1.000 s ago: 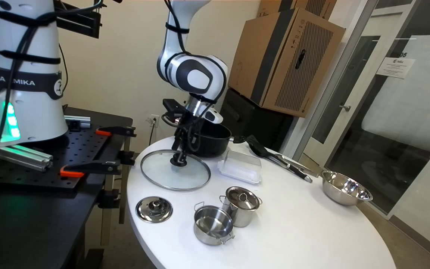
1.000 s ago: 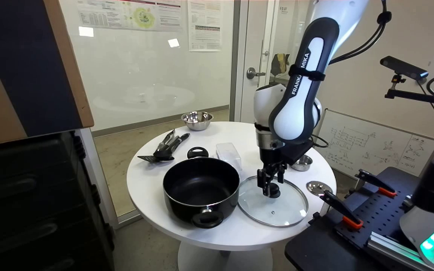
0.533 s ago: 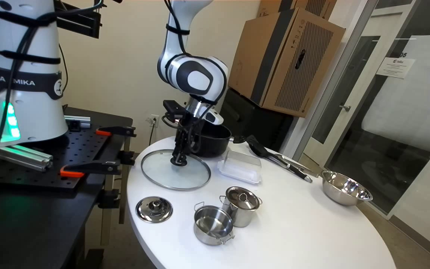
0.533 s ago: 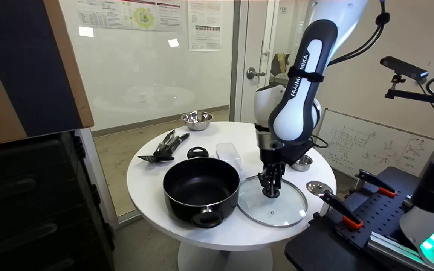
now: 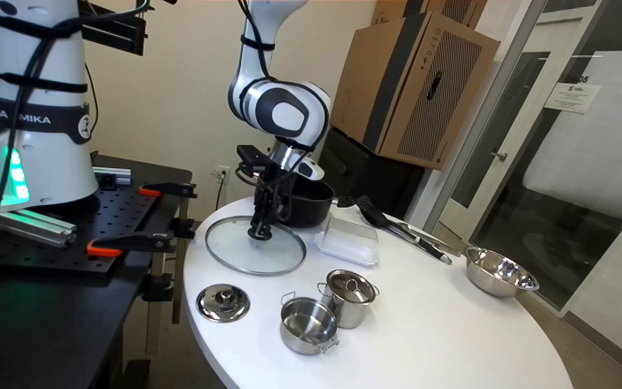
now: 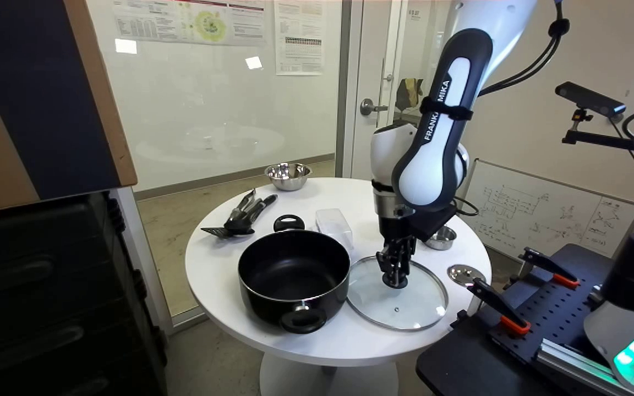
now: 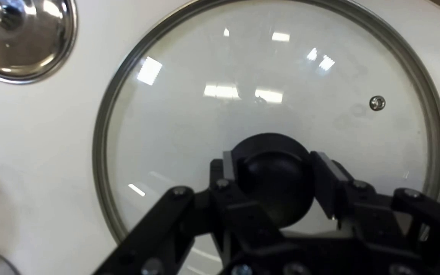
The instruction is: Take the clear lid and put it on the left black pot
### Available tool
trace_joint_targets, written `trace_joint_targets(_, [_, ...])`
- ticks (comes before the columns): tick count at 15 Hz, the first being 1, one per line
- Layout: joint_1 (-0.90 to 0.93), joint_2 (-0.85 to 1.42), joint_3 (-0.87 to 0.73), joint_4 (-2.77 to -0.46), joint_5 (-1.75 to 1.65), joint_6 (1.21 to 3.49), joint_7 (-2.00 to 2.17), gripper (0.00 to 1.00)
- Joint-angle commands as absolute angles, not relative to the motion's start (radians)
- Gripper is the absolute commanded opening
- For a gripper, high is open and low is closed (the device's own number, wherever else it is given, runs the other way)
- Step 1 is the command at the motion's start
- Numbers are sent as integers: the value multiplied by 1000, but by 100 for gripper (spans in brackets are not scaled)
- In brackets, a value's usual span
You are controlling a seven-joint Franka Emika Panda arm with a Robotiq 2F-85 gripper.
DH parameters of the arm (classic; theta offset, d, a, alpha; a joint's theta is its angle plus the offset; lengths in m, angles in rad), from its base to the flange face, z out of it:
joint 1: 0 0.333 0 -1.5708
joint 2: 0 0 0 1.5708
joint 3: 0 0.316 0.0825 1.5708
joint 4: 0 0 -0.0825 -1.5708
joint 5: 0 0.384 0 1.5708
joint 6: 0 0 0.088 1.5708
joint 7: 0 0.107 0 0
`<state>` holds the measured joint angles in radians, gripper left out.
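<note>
The clear lid [image 5: 235,255], glass with a metal rim, lies flat at the table's edge; whether it touches the tabletop or is barely raised I cannot tell. In the wrist view its dark knob [image 7: 275,183] sits between the pads of my gripper [image 7: 273,164], which is shut on it. The wide black pot [image 6: 253,297] stands uncovered right beside the lid [image 6: 419,308] in an exterior view, its inside bare. My arm partly hides that pot [image 5: 313,208] in an exterior view, where the gripper [image 5: 261,224] points down onto the knob.
A small steel lid [image 5: 223,303] lies near the table's edge. Two small steel pots [image 5: 308,327] stand close by. Beside the black pot are a clear plastic box [image 5: 347,243] and dark utensils [image 6: 245,217]. A steel bowl [image 6: 288,176] sits farther off.
The gripper's fingers have closed from wide apart onto the lid's knob. Since then the lid and gripper have shifted very slightly together.
</note>
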<state>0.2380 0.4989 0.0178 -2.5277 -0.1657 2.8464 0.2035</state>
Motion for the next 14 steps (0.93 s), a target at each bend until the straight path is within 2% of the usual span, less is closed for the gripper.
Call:
trace_joint_targets(1, [246,441,17,-2566,-156,2888,175,25])
trace_joint_targets(14, [189,239,23,-2715,-143,2962,128,25])
